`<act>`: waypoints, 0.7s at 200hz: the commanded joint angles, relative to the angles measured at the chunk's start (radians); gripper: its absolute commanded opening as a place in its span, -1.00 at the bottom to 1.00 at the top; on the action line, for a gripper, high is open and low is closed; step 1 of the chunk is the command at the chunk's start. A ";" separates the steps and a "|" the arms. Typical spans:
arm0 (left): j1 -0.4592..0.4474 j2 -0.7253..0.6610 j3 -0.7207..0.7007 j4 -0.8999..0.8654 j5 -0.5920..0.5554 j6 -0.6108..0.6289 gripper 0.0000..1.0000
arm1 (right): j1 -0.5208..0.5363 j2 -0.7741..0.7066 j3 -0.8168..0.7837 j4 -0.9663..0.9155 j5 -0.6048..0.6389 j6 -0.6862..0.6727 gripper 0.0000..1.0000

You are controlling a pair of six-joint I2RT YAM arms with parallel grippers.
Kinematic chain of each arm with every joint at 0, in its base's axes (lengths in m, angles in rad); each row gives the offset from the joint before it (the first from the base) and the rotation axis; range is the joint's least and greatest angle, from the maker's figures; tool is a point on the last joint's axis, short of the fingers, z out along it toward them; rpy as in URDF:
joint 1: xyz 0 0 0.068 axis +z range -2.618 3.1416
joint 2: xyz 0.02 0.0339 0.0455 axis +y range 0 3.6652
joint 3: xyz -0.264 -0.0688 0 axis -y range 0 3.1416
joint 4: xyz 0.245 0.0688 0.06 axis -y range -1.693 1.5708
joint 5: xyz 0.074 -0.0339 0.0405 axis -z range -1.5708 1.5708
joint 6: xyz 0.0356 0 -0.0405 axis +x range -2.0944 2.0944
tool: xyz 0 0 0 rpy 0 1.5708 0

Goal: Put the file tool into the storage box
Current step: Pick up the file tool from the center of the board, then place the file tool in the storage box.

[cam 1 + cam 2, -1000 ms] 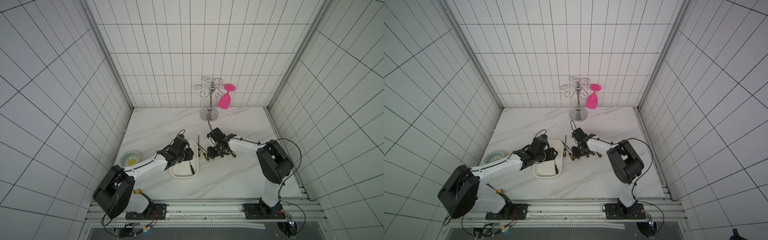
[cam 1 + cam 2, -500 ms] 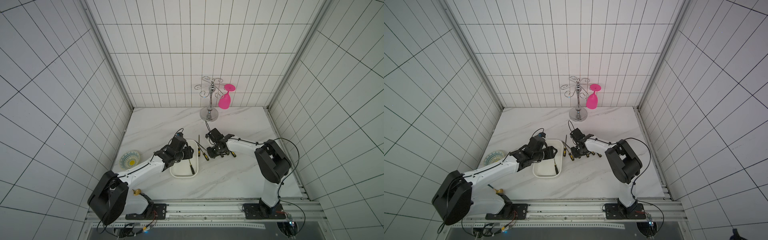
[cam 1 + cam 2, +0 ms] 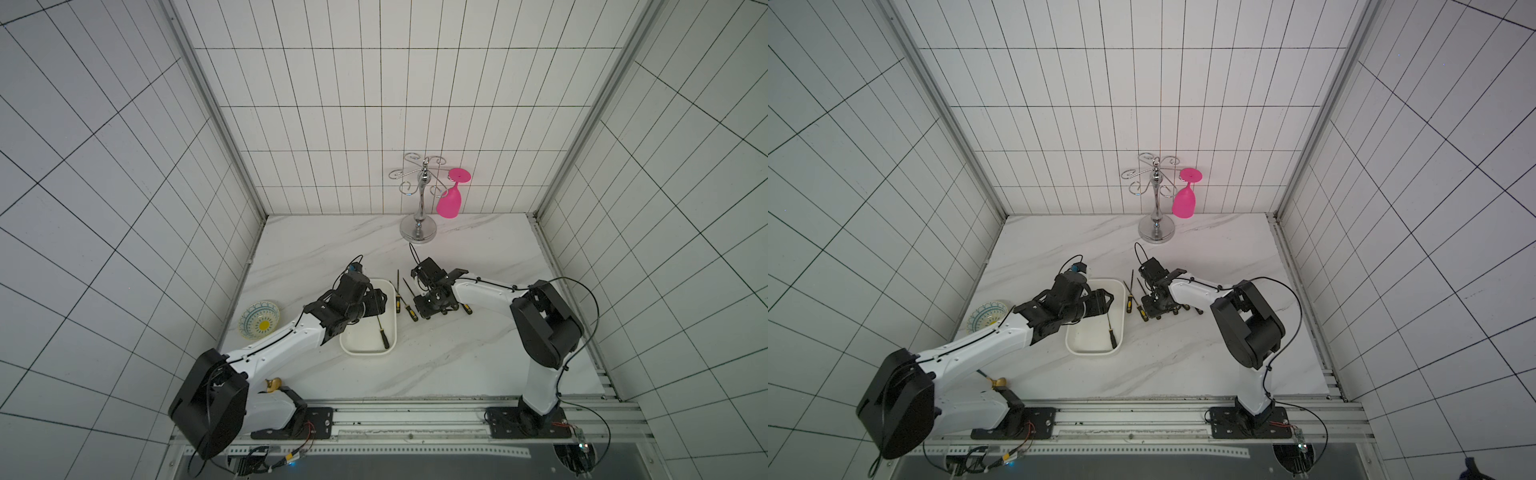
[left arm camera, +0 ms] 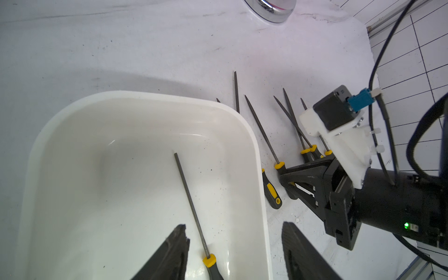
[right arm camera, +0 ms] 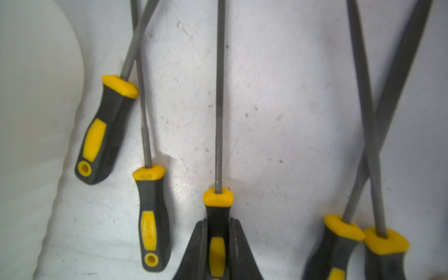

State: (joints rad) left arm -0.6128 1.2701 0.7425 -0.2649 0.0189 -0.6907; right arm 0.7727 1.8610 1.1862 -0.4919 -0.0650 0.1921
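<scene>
One file [image 4: 191,206] lies in the box [image 4: 254,145] under our spread left gripper [image 4: 234,226]; our right gripper [image 5: 217,221] pinches a second file [image 5: 219,121]; others [image 5: 150,218] wait mid-frame

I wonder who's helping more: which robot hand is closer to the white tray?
Left. The left gripper hangs open over the white tray, above the file lying in it. The right gripper is beside the tray, shut on another file.
</scene>
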 commanded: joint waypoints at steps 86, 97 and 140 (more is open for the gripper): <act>0.021 0.036 0.014 0.218 0.128 -0.079 0.44 | 0.035 -0.221 -0.005 -0.019 -0.310 -0.016 -1.00; 0.022 0.051 0.021 0.243 0.145 -0.085 0.45 | 0.041 -0.226 0.005 -0.028 -0.314 -0.024 -1.00; 0.022 0.127 0.057 0.290 0.195 -0.099 0.44 | 0.051 -0.252 0.044 -0.045 -0.327 -0.033 -1.00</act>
State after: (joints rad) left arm -0.5941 1.3609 0.7578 -0.0429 0.1677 -0.7761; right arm 0.8143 1.6547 1.1873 -0.5186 -0.3630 0.1753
